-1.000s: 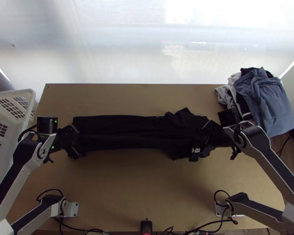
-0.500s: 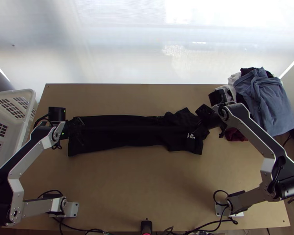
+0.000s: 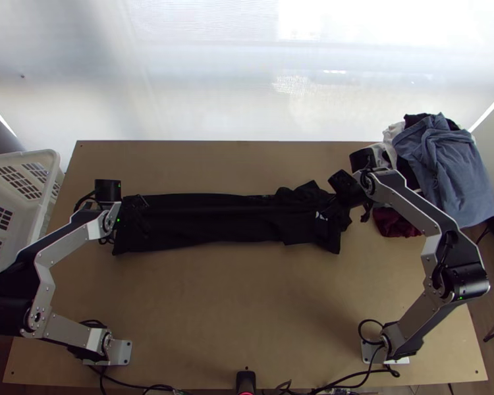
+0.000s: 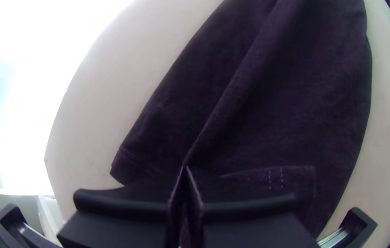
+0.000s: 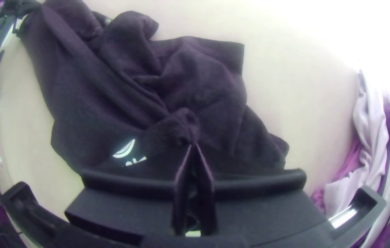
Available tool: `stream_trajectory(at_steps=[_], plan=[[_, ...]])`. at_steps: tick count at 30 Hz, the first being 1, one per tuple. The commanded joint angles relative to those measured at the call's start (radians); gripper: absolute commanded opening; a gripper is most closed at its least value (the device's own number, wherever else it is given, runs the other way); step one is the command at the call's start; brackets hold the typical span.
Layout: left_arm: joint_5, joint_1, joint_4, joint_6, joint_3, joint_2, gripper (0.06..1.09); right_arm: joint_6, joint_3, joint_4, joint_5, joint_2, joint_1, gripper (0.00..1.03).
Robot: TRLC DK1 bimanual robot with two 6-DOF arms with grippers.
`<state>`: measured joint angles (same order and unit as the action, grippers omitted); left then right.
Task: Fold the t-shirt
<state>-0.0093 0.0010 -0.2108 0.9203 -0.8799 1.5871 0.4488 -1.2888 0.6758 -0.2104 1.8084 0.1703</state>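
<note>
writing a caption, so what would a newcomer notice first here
Probably the long strip of black t-shirt folded lengthwise across the wooden table, each end pinched by a black two-fingered gripper. Next, the heaped blue-grey cloth at the table's far right corner.

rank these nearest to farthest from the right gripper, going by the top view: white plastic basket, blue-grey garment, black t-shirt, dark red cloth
1. Black t-shirt: a bunched bit is held in the right gripper
2. Dark red cloth: just to its right
3. Blue-grey garment: farther right, atop the clothes pile
4. White plastic basket: far left
</note>
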Motion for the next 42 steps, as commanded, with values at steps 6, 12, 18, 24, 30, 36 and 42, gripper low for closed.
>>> stream_trajectory(at_steps=[6,12,18,24,30,36,42], plan=[[-0.044,0.030,0.094,-0.018,0.041,0.005,1.04,-0.068,0.031,-0.050,0.039,0.020,-0.022,0.67],[-0.043,0.125,0.070,0.008,0.021,-0.065,1.04,-0.059,0.055,-0.048,0.045,-0.054,-0.086,0.70],[-0.015,0.203,-0.021,0.006,-0.094,-0.099,1.04,-0.056,0.052,-0.038,0.045,-0.139,-0.137,0.70],[-0.012,0.128,-0.064,-0.075,-0.117,-0.134,1.04,-0.081,0.051,-0.019,0.045,-0.236,-0.060,0.70],[-0.012,0.091,-0.124,-0.130,-0.182,-0.157,1.04,-0.116,0.022,0.042,0.045,-0.268,0.109,0.70],[-0.021,0.148,-0.029,-0.063,-0.074,-0.138,1.04,-0.121,0.026,0.045,0.046,-0.271,0.149,0.70],[-0.021,0.179,-0.052,-0.044,-0.042,-0.124,1.04,-0.122,0.052,0.044,0.045,-0.262,0.167,0.70]])
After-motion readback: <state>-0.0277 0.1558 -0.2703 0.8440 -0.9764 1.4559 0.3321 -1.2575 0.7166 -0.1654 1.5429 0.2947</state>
